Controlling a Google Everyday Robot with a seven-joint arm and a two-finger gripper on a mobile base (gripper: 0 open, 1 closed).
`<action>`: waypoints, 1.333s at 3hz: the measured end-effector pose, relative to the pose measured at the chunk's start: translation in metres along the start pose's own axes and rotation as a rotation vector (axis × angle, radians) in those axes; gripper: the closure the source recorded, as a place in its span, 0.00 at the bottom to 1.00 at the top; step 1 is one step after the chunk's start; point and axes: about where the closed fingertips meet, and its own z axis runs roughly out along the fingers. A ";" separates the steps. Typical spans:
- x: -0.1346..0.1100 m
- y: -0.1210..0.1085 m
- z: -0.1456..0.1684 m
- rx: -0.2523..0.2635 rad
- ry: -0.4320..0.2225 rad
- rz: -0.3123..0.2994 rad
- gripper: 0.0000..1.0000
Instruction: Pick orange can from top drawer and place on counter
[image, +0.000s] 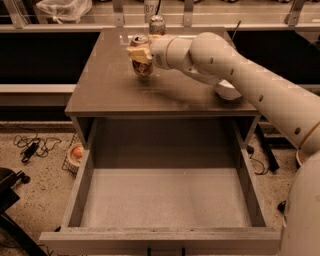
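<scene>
The orange can (142, 67) is upright in my gripper (139, 54), over the middle of the counter (105, 92). Its bottom is at or just above the counter surface; I cannot tell if it touches. The gripper is shut on the can's upper half, and my white arm reaches in from the right. The top drawer (165, 200) stands pulled fully open below the counter, its pale speckled floor bare.
A white bowl (227, 90) sits on the counter's right side, partly hidden by my arm. A second can (157, 24) stands at the counter's back edge. Cables and a small basket (75, 152) lie on the floor at left.
</scene>
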 end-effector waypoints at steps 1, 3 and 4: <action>0.028 -0.008 0.004 0.013 -0.012 0.006 1.00; 0.038 -0.007 0.009 -0.001 -0.004 0.013 0.88; 0.037 -0.007 0.010 -0.001 -0.004 0.013 0.64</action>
